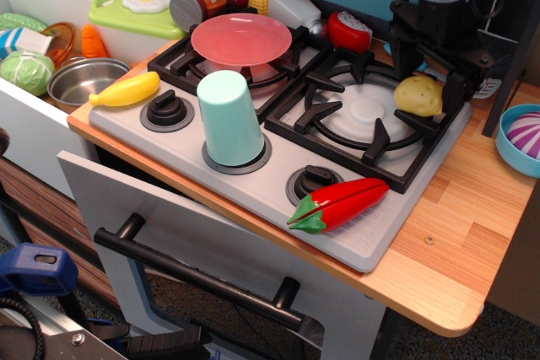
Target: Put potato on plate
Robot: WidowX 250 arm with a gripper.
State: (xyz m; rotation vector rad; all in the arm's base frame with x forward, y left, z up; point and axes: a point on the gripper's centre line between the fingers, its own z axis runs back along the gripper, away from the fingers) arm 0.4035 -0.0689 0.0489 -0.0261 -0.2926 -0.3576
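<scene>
The end effector (429,83) straddles the potato (418,95) with its jaws wide — not yet gripping — on the right burner grate (363,115). A shallow pinch could let the lumpy toy squirt off before reaching the plate (241,39).

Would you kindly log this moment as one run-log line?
phase: reaching | gripper: open, straddling potato on right burner | plate: empty, left rear burner

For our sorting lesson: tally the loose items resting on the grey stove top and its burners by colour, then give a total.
Yellow: 2, the banana and the potato
Pink: 1, the plate
Mint green: 1, the cup
Red: 1, the chilli pepper
Total: 5
</scene>
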